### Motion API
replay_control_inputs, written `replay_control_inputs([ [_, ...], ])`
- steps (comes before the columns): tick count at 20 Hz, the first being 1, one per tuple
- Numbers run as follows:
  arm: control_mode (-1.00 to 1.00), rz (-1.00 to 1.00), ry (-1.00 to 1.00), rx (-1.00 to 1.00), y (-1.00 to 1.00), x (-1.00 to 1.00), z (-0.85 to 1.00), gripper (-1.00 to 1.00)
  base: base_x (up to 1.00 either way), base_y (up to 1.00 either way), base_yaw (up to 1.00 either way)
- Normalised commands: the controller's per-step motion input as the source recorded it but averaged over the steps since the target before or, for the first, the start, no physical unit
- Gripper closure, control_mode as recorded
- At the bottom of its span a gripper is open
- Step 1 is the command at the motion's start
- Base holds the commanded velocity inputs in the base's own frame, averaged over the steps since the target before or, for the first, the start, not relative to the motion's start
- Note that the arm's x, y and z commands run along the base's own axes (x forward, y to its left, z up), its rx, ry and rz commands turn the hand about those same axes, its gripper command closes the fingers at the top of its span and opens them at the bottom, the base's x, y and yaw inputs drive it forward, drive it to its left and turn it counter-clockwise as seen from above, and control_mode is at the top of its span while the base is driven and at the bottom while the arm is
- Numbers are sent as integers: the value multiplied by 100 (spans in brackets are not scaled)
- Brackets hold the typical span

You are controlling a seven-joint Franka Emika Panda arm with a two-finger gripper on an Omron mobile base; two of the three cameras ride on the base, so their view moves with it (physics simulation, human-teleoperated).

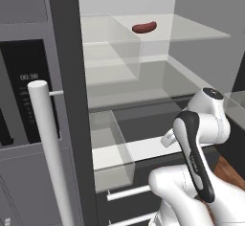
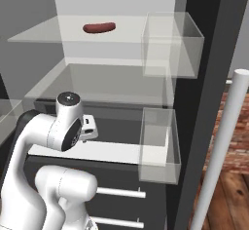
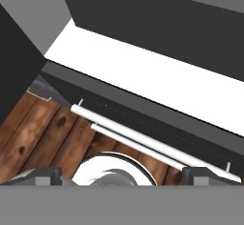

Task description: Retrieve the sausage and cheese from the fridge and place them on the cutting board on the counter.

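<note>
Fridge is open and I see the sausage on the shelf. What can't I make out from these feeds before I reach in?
- Cheese: not seen near the sausage on the glass shelf; the door bins look empty.
- Cutting board and counter: outside the frames.
- Gripper: hand view cuts it to two widely spaced fingertips; the base views do not show it clearly.
- Fridge lower interior: the arm covers part of it.

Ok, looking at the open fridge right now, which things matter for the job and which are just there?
For the job:
- sausage on the upper glass shelf
- fridge, door open
- gripper, jaws wide open, holding nothing

Just there:
- clear door bins
- lower drawer handles
- wooden floor
</note>
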Motion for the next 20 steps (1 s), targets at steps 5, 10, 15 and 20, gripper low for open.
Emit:
replay_control_inputs([
  [5, -100, 0, 0, 0, 0, 0, 0, -100, 0, 0, 0],
  [10, -100, 0, -4, 0, -1, -11, -1, -100, 0, 0, 0],
  [15, -100, -2, -29, 4, 2, -13, 26, -100, 0, 0, 0],
  [20, -100, 0, -20, 8, 0, -2, 60, -100, 0, 0, 0],
])
